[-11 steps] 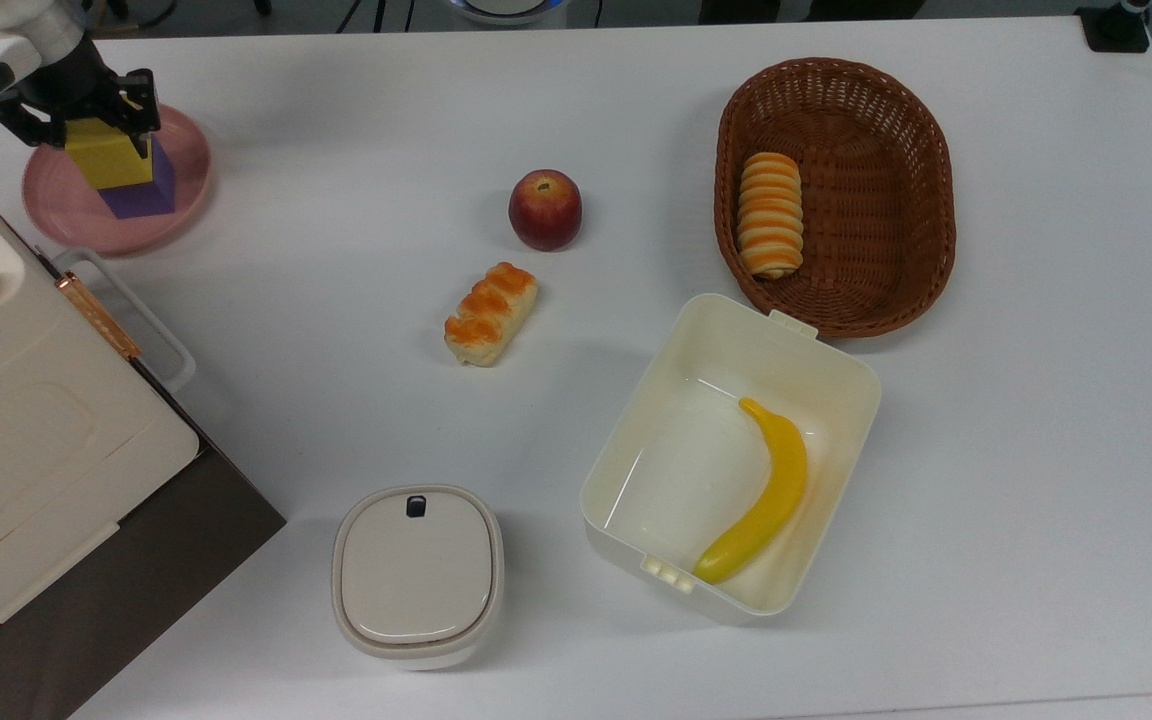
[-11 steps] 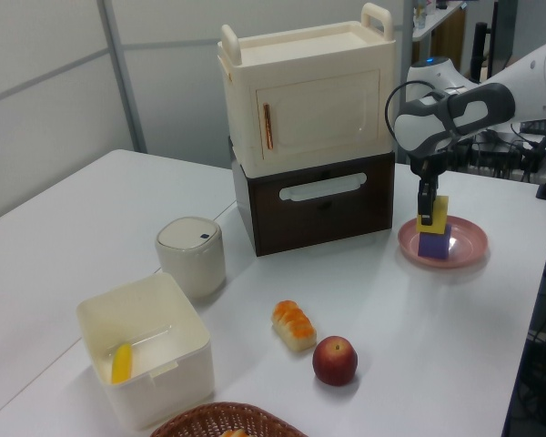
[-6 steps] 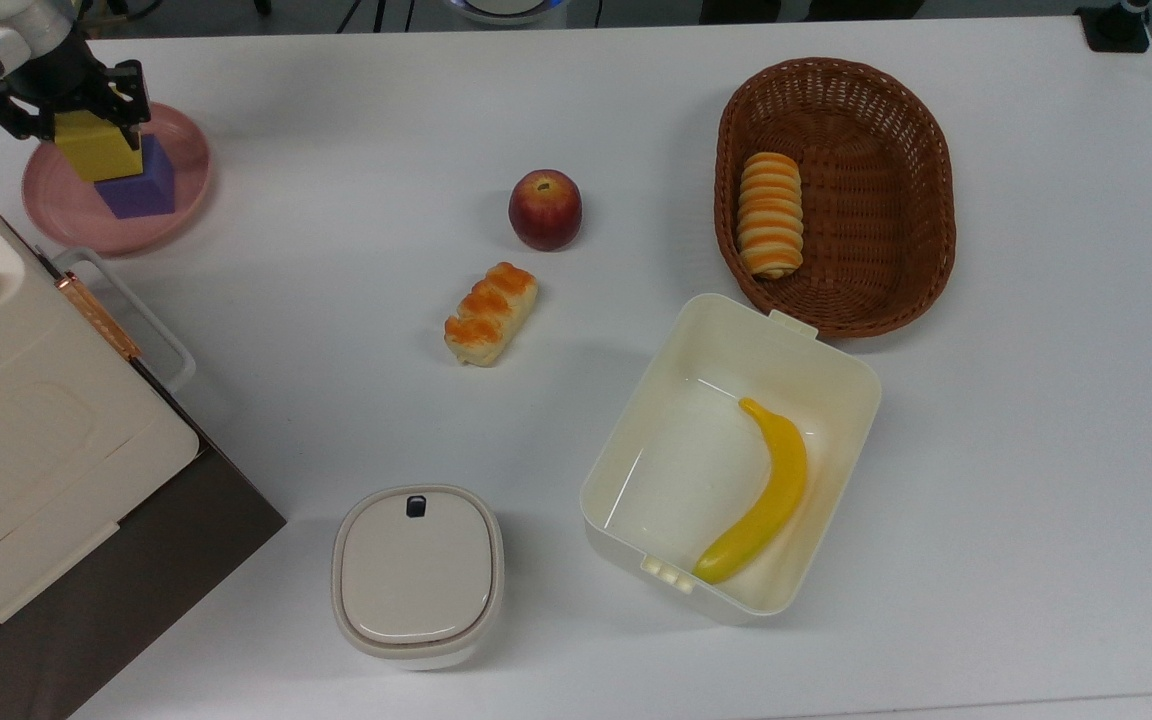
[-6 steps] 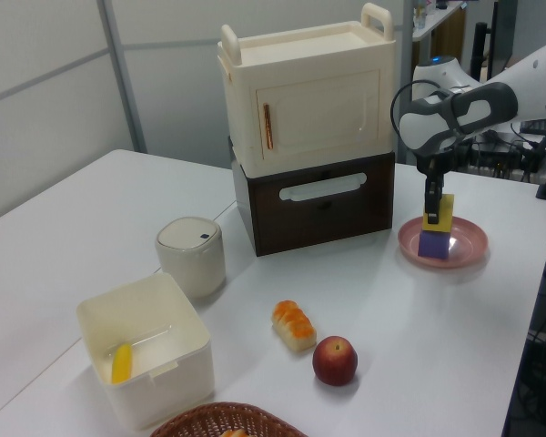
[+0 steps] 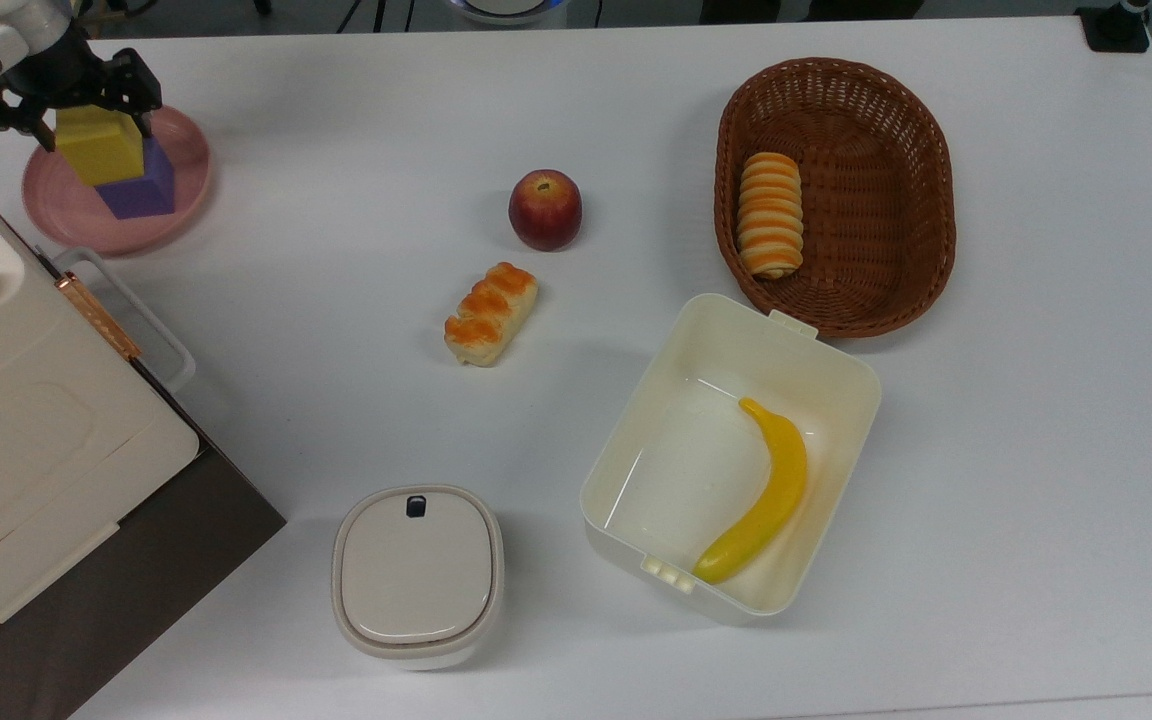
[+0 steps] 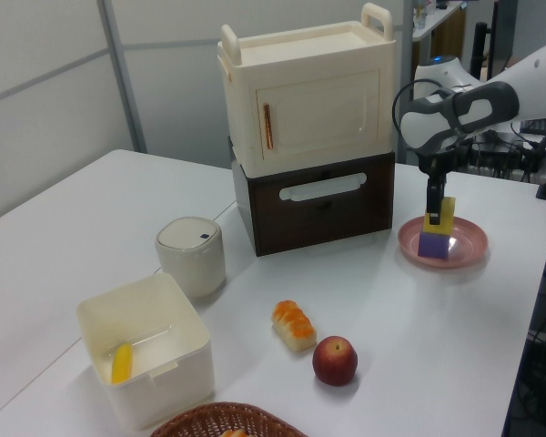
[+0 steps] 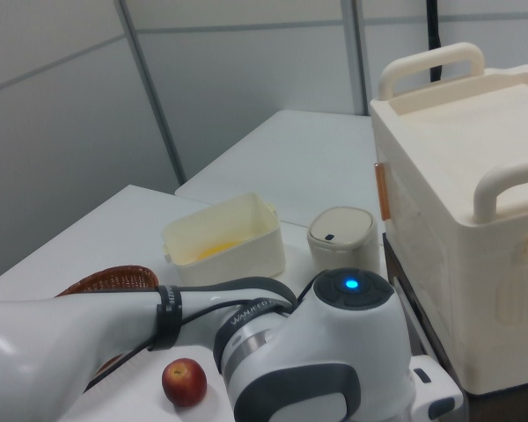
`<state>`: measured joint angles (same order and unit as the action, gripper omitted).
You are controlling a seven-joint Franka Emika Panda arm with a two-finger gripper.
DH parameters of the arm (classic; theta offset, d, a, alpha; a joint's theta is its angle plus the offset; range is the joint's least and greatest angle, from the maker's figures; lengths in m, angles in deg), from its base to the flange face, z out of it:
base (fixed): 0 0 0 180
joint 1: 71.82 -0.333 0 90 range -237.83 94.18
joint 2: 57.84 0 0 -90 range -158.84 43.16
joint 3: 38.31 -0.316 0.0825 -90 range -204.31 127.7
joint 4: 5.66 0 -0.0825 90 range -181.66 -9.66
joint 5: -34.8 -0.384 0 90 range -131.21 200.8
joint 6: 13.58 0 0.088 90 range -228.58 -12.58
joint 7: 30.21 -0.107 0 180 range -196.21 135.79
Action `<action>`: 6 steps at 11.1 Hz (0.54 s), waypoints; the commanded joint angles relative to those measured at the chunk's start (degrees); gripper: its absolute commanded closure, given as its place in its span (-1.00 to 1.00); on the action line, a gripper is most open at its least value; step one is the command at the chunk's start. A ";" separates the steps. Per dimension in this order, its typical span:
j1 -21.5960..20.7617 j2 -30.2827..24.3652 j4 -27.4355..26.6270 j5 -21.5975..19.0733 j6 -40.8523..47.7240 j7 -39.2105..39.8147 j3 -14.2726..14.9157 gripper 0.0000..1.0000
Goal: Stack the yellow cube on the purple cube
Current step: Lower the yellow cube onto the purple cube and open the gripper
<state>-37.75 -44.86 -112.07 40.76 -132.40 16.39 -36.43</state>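
Since the earlier frame, the gripper (image 5: 86, 105) has spread its jaws, releasing the yellow cube (image 5: 101, 145), which sits between them atop the purple cube (image 5: 141, 190) on the pink plate (image 5: 66, 215). Placement appears complete; retreat upward seems next.

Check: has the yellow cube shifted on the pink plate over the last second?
Yes. The yellow cube moved toward the top view's upper left against the pink plate, above the purple cube.
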 commanded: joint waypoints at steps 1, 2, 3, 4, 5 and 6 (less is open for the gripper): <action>-0.24 -4.27 2.51 -0.17 6.56 0.25 0.15 -1.00; -0.59 -5.32 3.22 -0.17 8.15 0.16 0.06 -1.00; -0.68 -6.46 3.23 -0.25 8.60 -0.27 -0.38 -1.00; -1.29 -7.17 3.23 -0.60 8.69 -2.36 -0.82 -1.00; -3.73 -7.27 3.23 -1.91 8.60 -6.48 -1.08 -1.00; -6.89 -7.27 3.23 -4.71 8.60 -12.35 -1.08 -1.00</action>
<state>-38.97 -50.78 -107.83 39.73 -124.65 13.87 -37.35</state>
